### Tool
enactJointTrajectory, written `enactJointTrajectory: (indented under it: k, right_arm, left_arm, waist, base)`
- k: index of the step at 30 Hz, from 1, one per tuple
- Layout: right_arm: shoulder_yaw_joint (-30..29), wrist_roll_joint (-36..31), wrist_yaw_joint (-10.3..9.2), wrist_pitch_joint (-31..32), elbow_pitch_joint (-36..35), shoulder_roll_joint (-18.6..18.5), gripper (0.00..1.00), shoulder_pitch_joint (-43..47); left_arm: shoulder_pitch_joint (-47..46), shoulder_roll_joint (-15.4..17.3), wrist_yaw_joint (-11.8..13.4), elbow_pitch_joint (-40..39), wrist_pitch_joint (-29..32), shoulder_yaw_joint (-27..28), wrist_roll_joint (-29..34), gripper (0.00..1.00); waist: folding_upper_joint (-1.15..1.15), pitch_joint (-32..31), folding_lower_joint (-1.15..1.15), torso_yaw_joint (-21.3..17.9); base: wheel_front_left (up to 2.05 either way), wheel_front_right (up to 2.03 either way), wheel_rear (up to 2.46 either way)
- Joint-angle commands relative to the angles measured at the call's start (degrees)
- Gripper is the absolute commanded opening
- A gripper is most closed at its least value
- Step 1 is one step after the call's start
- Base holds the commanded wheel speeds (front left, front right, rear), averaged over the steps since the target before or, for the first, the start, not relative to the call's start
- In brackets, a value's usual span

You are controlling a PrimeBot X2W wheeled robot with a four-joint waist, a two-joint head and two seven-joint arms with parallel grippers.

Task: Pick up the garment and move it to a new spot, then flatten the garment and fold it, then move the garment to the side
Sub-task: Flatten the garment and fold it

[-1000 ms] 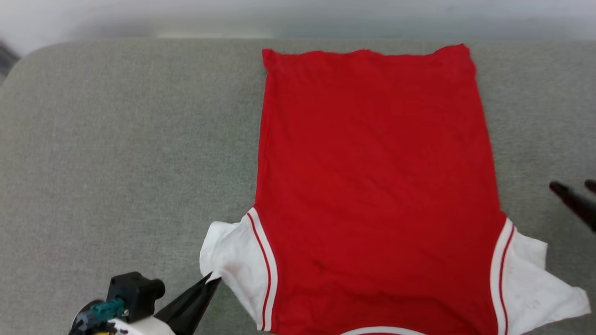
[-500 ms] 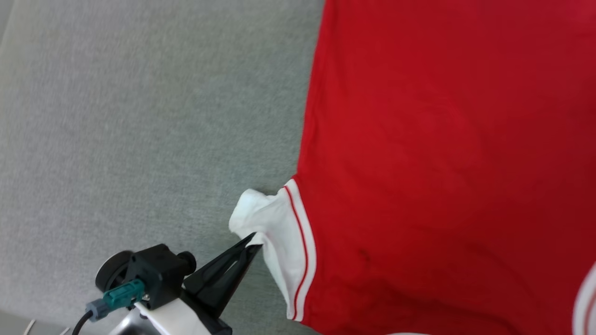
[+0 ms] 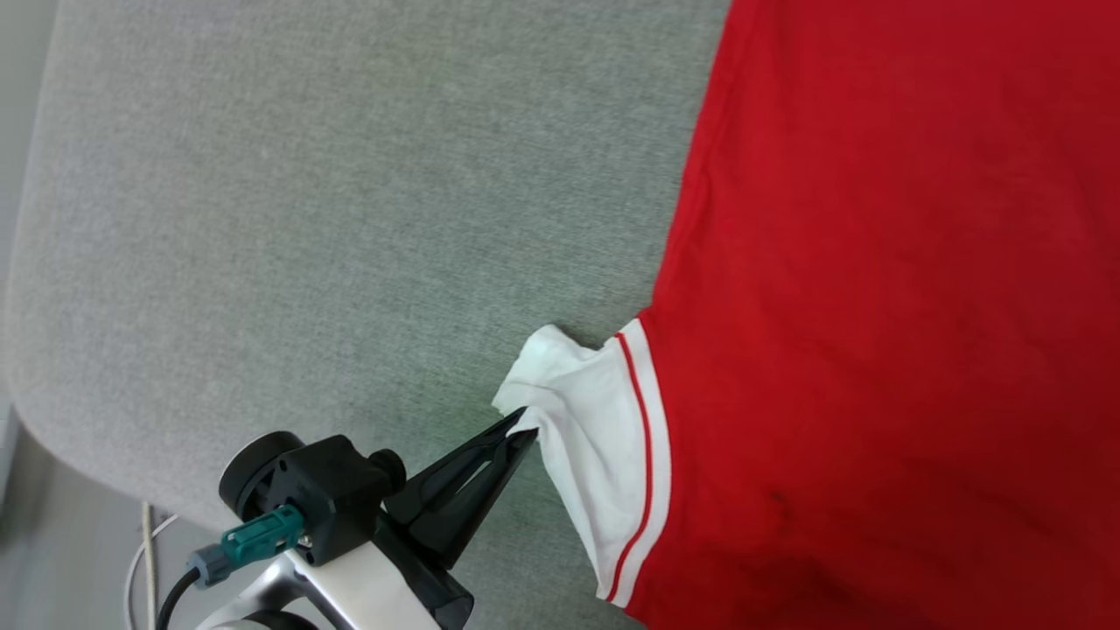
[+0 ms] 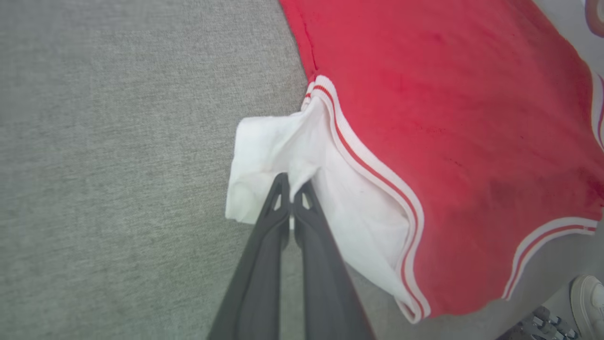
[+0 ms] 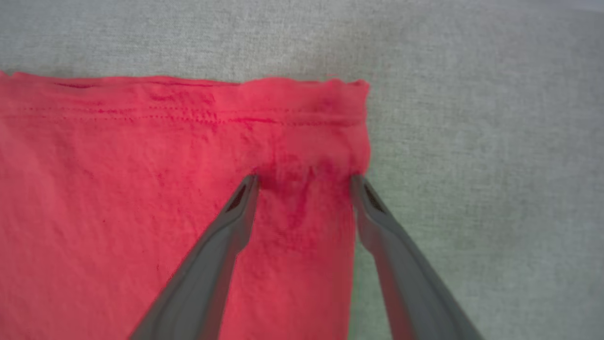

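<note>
The garment [image 3: 875, 306] lies back side up, flat and red, on the grey cushion. Its white sleeve [image 3: 586, 411] with red-striped trim sticks out at the left. My left gripper [image 3: 523, 422] is shut on the sleeve's outer edge, and the cloth bunches at its tips. In the left wrist view the closed tips of the left gripper [image 4: 292, 182] pinch a fold of the sleeve [image 4: 264, 146]. My right gripper [image 5: 304, 178] is open, its fingers straddling the garment's right hem corner [image 5: 349, 99] and coming down to the red cloth [image 5: 141, 189]. The lettering is hidden.
The grey cushion [image 3: 306, 219] has a rounded edge at the left and lower left, with floor and a white cable [image 3: 144, 542] beyond it. A pale shoe [image 4: 587, 302] stands on the floor past the cushion's edge near the collar.
The head camera has swung left and closer, so the picture has shifted. My left gripper has stayed shut on the sleeve edge, and the sleeve is more bunched.
</note>
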Motion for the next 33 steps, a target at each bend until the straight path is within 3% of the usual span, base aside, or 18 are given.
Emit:
enactJointTrajectory:
  k: [1, 8, 9, 10, 11, 22, 33]
  right_arm:
    - [0.00, -0.29, -0.02, -0.42, 0.31, -0.28, 1.00, -0.61]
    - [1.33, -0.93, -0.02, -0.54, 2.92, -0.80, 1.00, 3.47]
    - [1.46, -0.74, -0.02, -0.45, 3.15, -1.08, 0.57, 4.20]
    - [1.57, -0.52, -0.02, -0.20, 3.39, -1.30, 0.24, 4.87]
    - [1.66, -0.24, -0.02, 0.08, 3.52, -1.58, 0.00, 5.41]
    - [0.66, 2.04, -0.02, -1.89, 3.12, -1.48, 0.00, 9.70]
    - [1.70, 7.84, -0.02, -5.95, 1.37, 0.08, 0.00, 24.57]
  left_arm:
    - [-0.98, -0.42, -0.29, 0.08, -0.29, -0.12, -0.04, 0.00]
    - [-1.46, -0.79, -0.59, 1.27, -1.22, 0.13, -0.17, 0.00]
    - [-1.56, -0.83, -0.65, 1.41, -1.35, 0.12, -0.18, 0.00]
    - [-1.65, -0.93, -0.73, 1.50, -1.36, 0.10, -0.27, 0.00]
    - [-1.70, -1.01, -0.77, 1.63, -1.47, 0.05, -0.35, 0.00]
    - [-1.01, -1.01, -0.47, 3.70, -2.74, 0.79, -1.11, 0.00]
    - [2.46, 0.88, 1.57, 5.84, -2.42, 1.80, -2.35, 0.00]
  waist:
    - [0.00, 1.12, -0.01, 1.25]
    - [0.00, 2.01, -0.01, 2.40]
    - [0.00, 1.97, -0.01, 2.43]
    - [0.00, 1.88, -0.01, 2.43]
    - [0.00, 1.80, -0.01, 2.41]
    - [0.00, -2.02, -0.01, -0.47]
    - [0.00, -14.00, -0.01, -7.41]
  base:
    - [0.00, 0.00, 0.00]
    - [0.00, 0.00, 0.00]
    - [0.00, 0.00, 0.00]
    - [0.00, 0.00, 0.00]
    - [0.00, 0.00, 0.00]
    - [0.00, 0.00, 0.00]
    - [0.00, 0.00, 0.00]
